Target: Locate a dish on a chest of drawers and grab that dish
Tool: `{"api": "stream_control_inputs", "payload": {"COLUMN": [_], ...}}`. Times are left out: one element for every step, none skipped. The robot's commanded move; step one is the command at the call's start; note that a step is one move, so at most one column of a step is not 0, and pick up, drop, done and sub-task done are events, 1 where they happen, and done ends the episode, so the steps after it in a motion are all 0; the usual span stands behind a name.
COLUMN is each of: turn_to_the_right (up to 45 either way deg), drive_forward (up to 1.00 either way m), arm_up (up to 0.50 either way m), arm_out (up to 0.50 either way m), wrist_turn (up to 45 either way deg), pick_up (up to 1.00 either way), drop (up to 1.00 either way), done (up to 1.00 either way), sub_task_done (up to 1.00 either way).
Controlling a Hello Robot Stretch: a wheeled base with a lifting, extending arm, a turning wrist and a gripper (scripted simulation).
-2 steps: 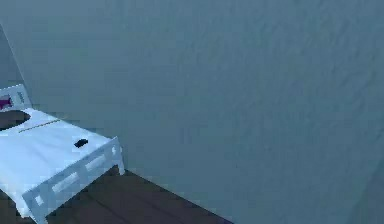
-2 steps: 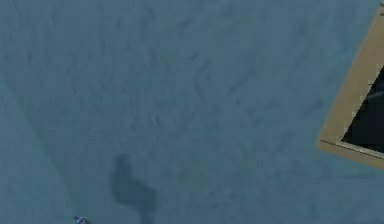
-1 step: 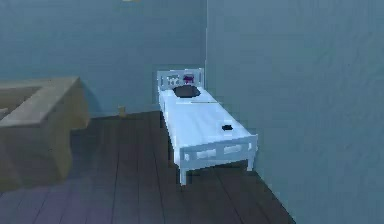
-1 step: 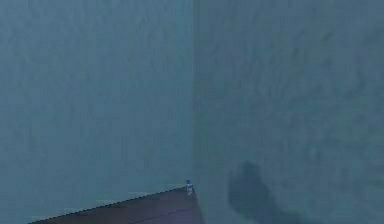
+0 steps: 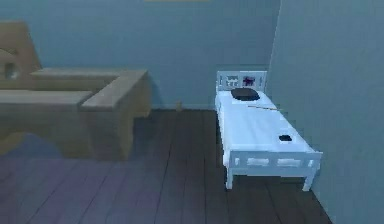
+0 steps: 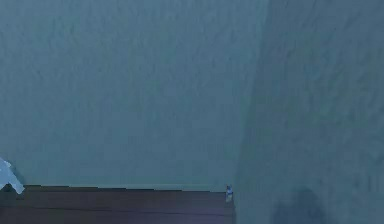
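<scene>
A white bed (image 5: pixel 262 135) stands against the far wall at the forward view's right, with a dark rounded thing (image 5: pixel 245 95) near its headboard and a small dark thing (image 5: pixel 285 138) near its foot. I cannot make out what either dark thing is. A tan piece of furniture (image 5: pixel 90 100) with thick slab sides fills the forward view's left.
Dark plank floor (image 5: pixel 170 170) lies between the tan furniture and the bed. A teal wall (image 6: pixel 130 90) stands close in the arm side view, with a strip of dark floor (image 6: pixel 110 200) at its base and a white corner (image 6: pixel 10 177) at the left edge.
</scene>
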Motion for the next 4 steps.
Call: {"api": "stream_control_inputs", "payload": {"turn_to_the_right": [0.0, -45.0, -30.0, 0.0], "drive_forward": [0.05, 0.00, 0.00, 0.15], "arm_up": [0.00, 0.00, 0.00, 0.00], "arm_out": [0.00, 0.00, 0.00, 0.00], "wrist_turn": [0.0, 0.0, 0.0, 0.0], "pick_up": [0.00, 0.00, 0.00, 0.00], "drop": [0.00, 0.00, 0.00, 0.00], "done": [0.00, 0.00, 0.00, 0.00], "sub_task_done": [0.00, 0.00, 0.00, 0.00]}}
